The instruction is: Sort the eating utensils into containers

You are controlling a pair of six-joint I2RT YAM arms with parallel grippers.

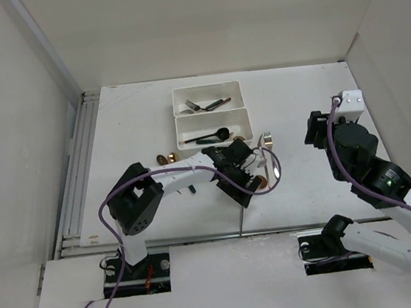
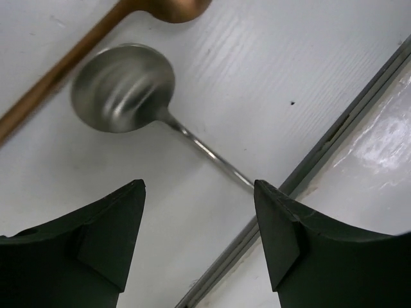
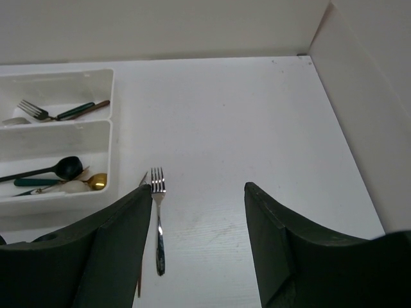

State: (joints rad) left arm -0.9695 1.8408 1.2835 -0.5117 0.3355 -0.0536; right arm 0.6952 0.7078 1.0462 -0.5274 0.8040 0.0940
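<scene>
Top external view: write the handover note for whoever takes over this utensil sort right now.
Left gripper: open, empty, low over a silver spoon lying on the table beside a copper spoon.
Right gripper: open, empty, above the table's right side, a dark-handled fork loose ahead of it.
Done: far tray holds forks; near tray holds spoons, among them a black spoon.
Left: those loose utensils in front of the near tray, plus two gold-coloured pieces left of it, too small to identify.

The white table (image 1: 297,106) is bearing a far tray (image 1: 206,93) and a near tray (image 1: 209,120) at upper centre; a silver fork (image 1: 267,141) and a silver spoon (image 2: 122,86) are lying mid-frame.
</scene>
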